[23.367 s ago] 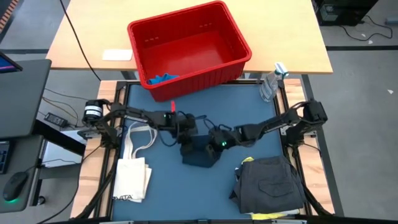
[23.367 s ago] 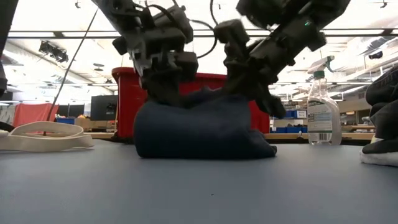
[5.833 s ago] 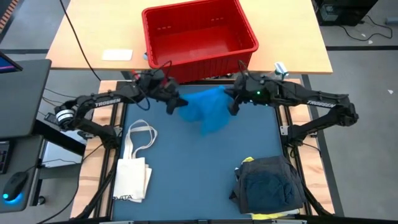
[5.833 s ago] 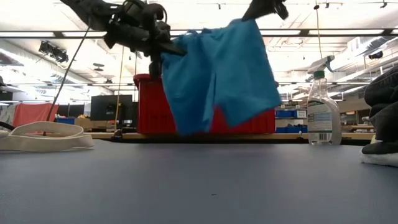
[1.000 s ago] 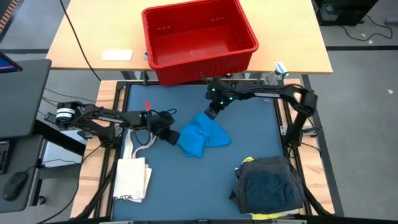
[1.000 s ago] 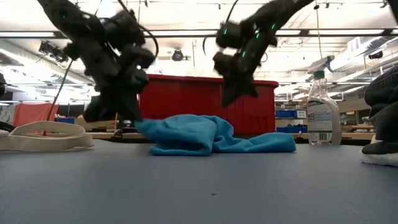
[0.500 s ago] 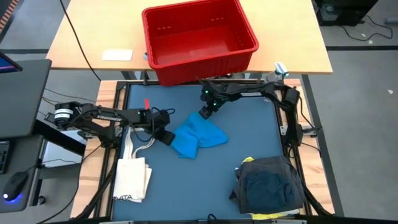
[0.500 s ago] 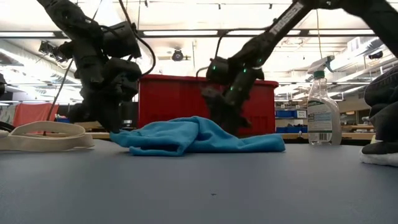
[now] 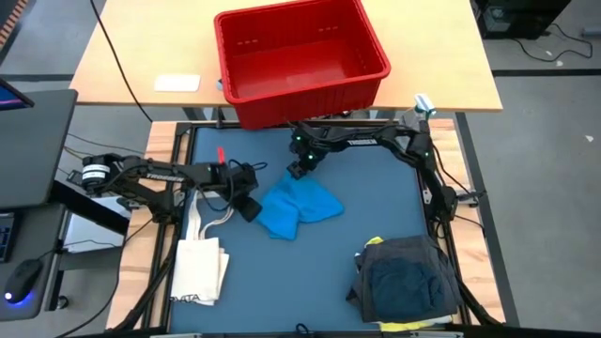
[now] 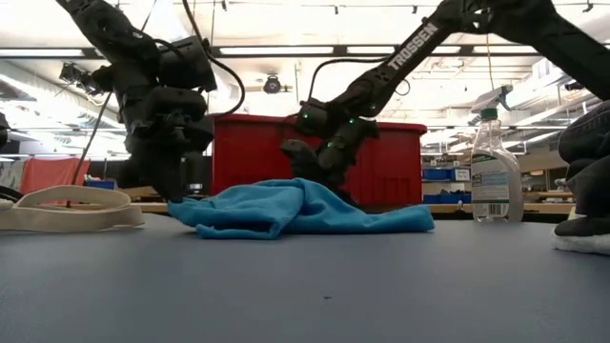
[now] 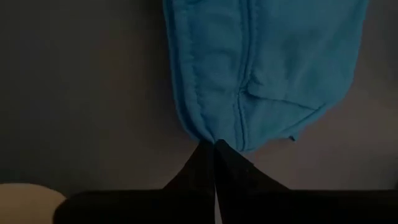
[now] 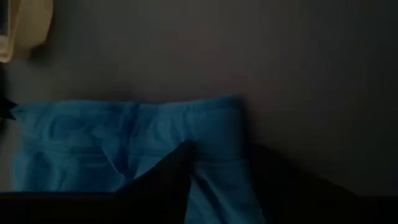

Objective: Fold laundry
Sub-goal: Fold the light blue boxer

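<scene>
A bright blue garment (image 9: 299, 207) lies crumpled on the dark blue mat (image 9: 376, 188), near its middle. My left gripper (image 9: 251, 208) is at the garment's left end and is shut on it. My right gripper (image 9: 299, 171) reaches in from the right and stands low over the garment's far edge. Its fingers are apart, and in the right wrist view the blue garment (image 12: 124, 143) shows between them (image 12: 217, 180). Whether those fingers touch the cloth I cannot tell. My left gripper pinches a seamed corner (image 11: 214, 138) at the garment's left end between its two fingertips. The fingers slant down at it from the table's left side. Whether they have one layer or several I cannot tell. The rest of the garment (image 10: 295, 210) lies slack on the mat.
A red bin (image 9: 300, 56) stands on the wooden table beyond the mat's far edge. A cream tote bag (image 9: 202, 263) lies at the near left. A pile of dark folded garments (image 9: 406, 277) sits at the near right. A spray bottle (image 9: 408, 127) stands at the far right.
My right gripper has come down and gone toward the table's left, to the garment's far edge. My left gripper has drawn the garment's left end a little toward the table's left edge, and the cloth has slid along the mat with it.
</scene>
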